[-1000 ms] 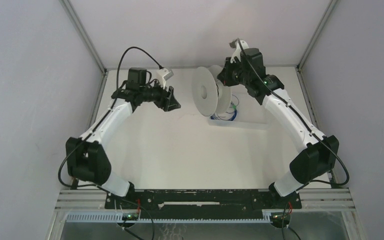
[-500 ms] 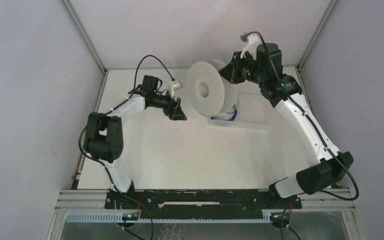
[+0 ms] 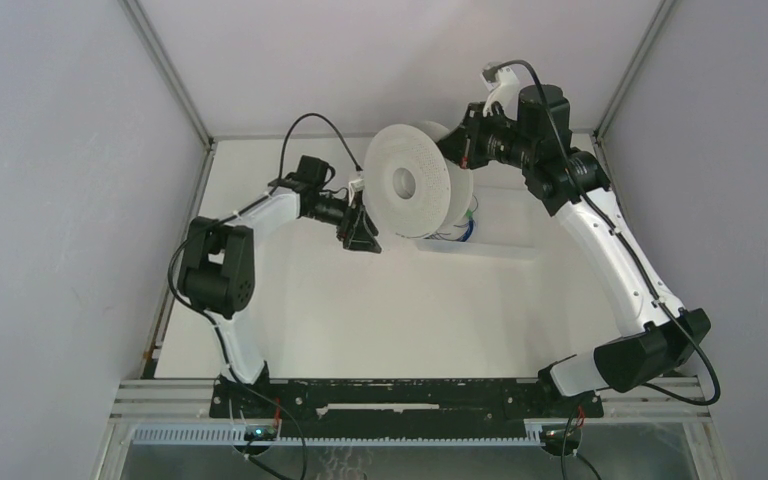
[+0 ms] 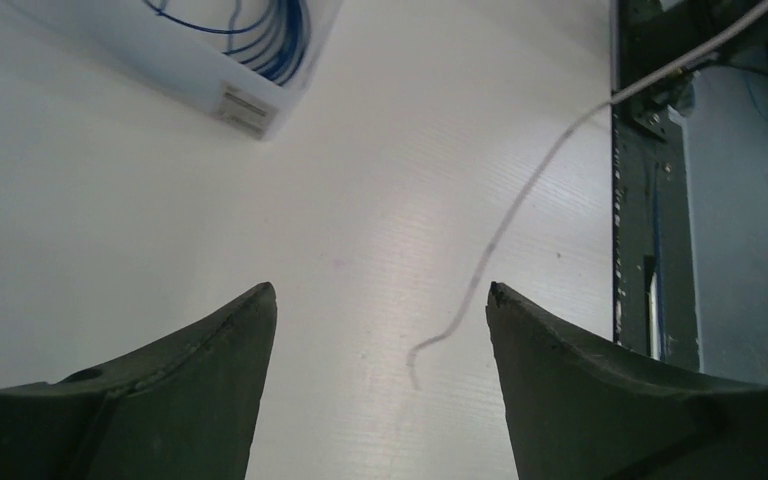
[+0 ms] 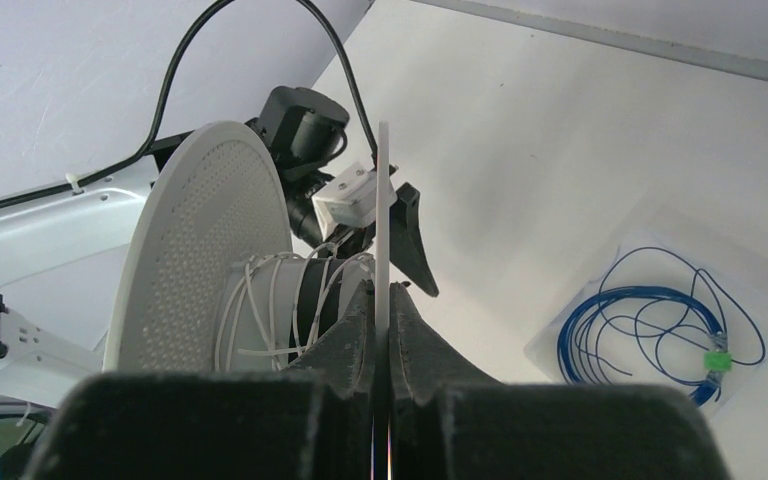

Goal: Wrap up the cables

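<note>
Right wrist view: our right hand point(image 5: 380, 335) is clamped on the thin rim of the near flange of the white spool point(image 5: 195, 250), holding it up off the tabletop point(image 5: 560, 120). A few turns of the pale grey cable point(image 5: 260, 300) lie on the hub just beyond the fingers. Our left hand point(image 4: 380, 295) stands wide open and grips nothing. The cable's free end point(image 4: 415, 365) hangs in the gap between its fingers, touching neither. We judge the winding to be partly done. The next move calls for closing the left hand on that fine strand, then leading it around the hub under light tension.
</note>
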Action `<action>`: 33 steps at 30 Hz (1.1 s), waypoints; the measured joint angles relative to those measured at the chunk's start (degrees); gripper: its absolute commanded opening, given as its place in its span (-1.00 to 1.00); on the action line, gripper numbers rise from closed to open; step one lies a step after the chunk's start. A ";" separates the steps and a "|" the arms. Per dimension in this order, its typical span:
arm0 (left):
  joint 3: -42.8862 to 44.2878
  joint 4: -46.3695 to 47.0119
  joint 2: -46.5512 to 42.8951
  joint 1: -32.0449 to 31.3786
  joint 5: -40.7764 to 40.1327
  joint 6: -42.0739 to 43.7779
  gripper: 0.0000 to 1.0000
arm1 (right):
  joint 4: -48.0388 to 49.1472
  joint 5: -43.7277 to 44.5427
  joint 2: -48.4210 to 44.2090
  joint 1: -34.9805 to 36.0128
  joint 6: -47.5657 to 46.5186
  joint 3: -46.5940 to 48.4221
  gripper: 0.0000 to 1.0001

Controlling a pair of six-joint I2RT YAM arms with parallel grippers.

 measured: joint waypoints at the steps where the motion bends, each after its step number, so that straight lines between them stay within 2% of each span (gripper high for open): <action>1: 0.55 -1.86 0.37 -0.15 1.11 1.86 0.56 | 0.00 0.00 0.00 0.00 0.00 0.02 -1.00; 7: 4.33 -13.03 2.40 -1.01 4.52 11.89 0.49 | -0.22 -0.04 0.00 -0.09 0.00 0.02 -1.00; 10: 4.79 -15.80 3.43 -1.27 4.94 14.64 0.42 | -0.44 -0.07 0.00 -0.22 0.00 0.24 -1.00; 20: 4.81 -19.52 5.49 -3.39 5.01 18.67 -0.33 | -0.66 0.11 0.02 -0.31 -0.02 1.01 -1.00; 22: 4.81 -20.37 5.49 -3.50 4.96 19.17 -0.35 | -0.68 0.17 0.02 -0.37 -0.04 1.01 -1.00; 25: 4.81 -21.99 5.49 -3.52 4.92 20.63 -0.20 | -0.68 0.33 0.02 -0.61 -0.02 1.01 -1.00; 28: 4.81 -23.30 5.49 -3.52 4.85 21.53 -0.14 | -0.68 0.39 0.00 -0.74 -0.04 1.01 -1.00; 33: 4.81 -24.30 5.49 -3.52 4.72 22.14 -0.21 | -0.66 0.59 0.02 -0.76 -0.04 0.98 -1.00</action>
